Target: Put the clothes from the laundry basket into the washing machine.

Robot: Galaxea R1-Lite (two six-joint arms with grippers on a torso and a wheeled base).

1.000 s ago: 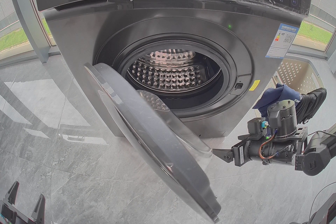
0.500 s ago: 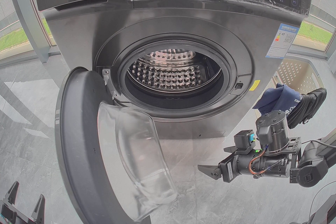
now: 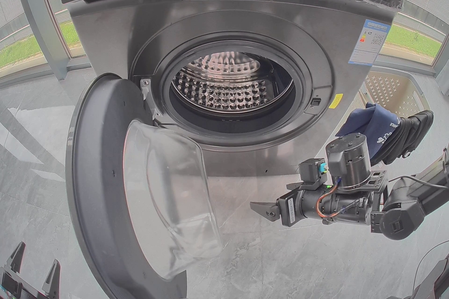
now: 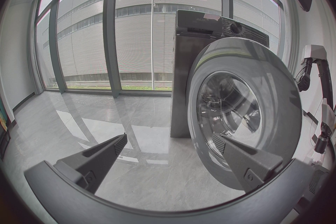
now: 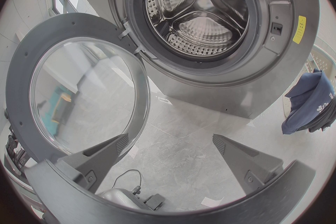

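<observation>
Washing machine (image 3: 224, 33) with its door (image 3: 98, 183) swung wide on the hinge at the machine's left, glass bowl facing outward, and the drum (image 3: 229, 85) exposed and empty of laundry. Opening the machine therefore appears done; loading appears not yet begun. The laundry basket (image 3: 397, 89) stands just beside the machine's right flank, set back from its front panel. The clothes are at the basket: a navy garment (image 3: 374, 124) is draped over the rim nearest the machine's front, with a black garment (image 3: 414, 129) touching it on the side farther from the machine. The navy garment's long axis runs roughly up and down, its peak on the rim and its loose end hanging toward the floor outside the basket; the black one lies slantwise across the rim. The right gripper (image 5: 168, 140) hangs low before the machine's right front corner, below the garments, aimed across the machine's front toward the door, fingers (image 5: 105, 154) spread and holding nothing. The left gripper (image 4: 168, 139) sits low, well out from the machine's left front, fingers likewise spread and empty. Every garment is left to carry into the drum
</observation>
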